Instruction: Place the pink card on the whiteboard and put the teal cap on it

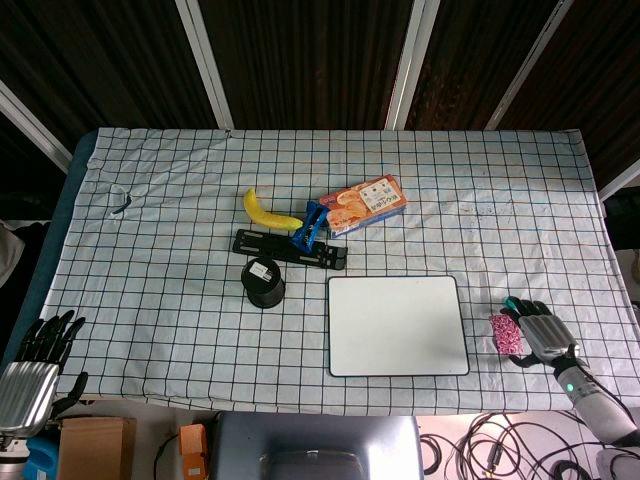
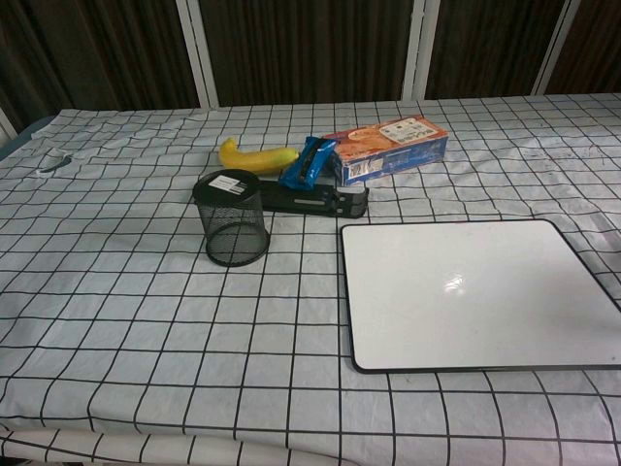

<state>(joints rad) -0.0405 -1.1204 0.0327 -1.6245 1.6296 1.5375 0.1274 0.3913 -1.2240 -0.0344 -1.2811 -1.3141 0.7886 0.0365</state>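
Note:
The whiteboard (image 1: 397,325) lies flat on the checked cloth, right of centre; it also fills the right of the chest view as the whiteboard (image 2: 466,291), bare. The pink glittery card (image 1: 507,333) is right of the board near the table's right edge. My right hand (image 1: 540,332) is open around it, fingers above and thumb below. A small teal piece (image 1: 511,302) shows at those fingertips; I cannot tell whether it is the cap. My left hand (image 1: 38,355) hangs off the front left corner, fingers spread, holding nothing. Neither hand shows in the chest view.
A black mesh cup (image 1: 263,282) stands left of the board. Behind it lie a black stapler-like bar (image 1: 290,249), a banana (image 1: 268,211), a blue packet (image 1: 311,227) and an orange box (image 1: 365,204). A cardboard box (image 1: 95,447) sits below the front edge.

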